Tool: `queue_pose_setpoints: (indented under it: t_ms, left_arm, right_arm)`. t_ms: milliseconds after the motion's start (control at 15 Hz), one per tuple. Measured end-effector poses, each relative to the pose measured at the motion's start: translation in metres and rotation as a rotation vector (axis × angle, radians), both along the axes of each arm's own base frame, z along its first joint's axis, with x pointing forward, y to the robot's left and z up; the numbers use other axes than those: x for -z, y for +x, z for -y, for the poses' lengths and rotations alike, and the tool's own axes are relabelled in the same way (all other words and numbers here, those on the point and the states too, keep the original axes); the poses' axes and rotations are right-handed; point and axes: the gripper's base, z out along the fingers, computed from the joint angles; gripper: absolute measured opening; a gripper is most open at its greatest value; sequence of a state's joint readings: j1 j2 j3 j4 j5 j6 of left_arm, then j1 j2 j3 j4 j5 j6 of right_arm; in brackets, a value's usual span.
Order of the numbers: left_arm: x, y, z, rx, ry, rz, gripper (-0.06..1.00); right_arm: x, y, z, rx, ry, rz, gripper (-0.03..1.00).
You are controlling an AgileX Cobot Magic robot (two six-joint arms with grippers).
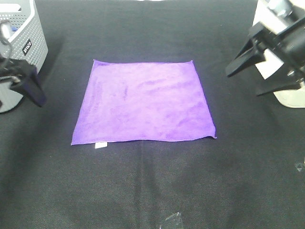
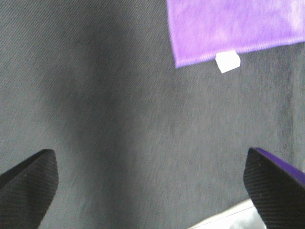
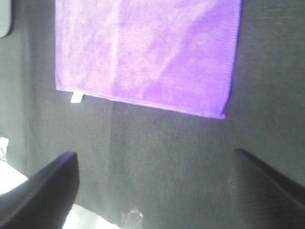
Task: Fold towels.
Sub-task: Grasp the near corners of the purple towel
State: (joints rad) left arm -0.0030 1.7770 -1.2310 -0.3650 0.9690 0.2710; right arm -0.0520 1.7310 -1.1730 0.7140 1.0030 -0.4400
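A purple towel [image 1: 145,101] lies flat and unfolded in the middle of the black table, with a small white tag [image 1: 100,145] at its front left corner. The left gripper [image 1: 28,86] hangs open and empty at the table's left edge, well clear of the towel. The right gripper [image 1: 257,74] is open and empty, raised at the far right. The left wrist view shows the towel's corner [image 2: 228,26] and tag [image 2: 227,61] beyond the open fingertips [image 2: 28,183]. The right wrist view shows most of the towel [image 3: 147,50] beyond the open fingertips [image 3: 47,191].
A grey perforated basket [image 1: 24,43] stands at the back left, beside the left arm. A white object [image 1: 288,93] sits at the right edge under the right arm. A scrap of clear tape [image 1: 172,220] lies near the front edge. The table cover is black cloth [image 1: 152,186].
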Motion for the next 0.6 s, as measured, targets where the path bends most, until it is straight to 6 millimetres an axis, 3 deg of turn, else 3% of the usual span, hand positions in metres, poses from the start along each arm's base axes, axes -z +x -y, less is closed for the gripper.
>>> queue_pose_setpoints:
  t_ms: [133,200,600]
  left_arm:
    - [0.025,0.017,0.000,-0.005,-0.003,-0.022,0.99]
    - [0.045,0.026,0.004,0.000,-0.044,-0.034,0.99]
    - [0.086,0.041,0.018,0.013,-0.215,-0.011,0.99]
  right_arm:
    - [0.016,0.008,0.000,0.010,0.002,-0.020,0.82]
    - [0.036,0.014,0.002,0.019,-0.011,-0.057,0.92]
    - [0.091,0.026,0.006,0.024,-0.053,-0.141,0.97]
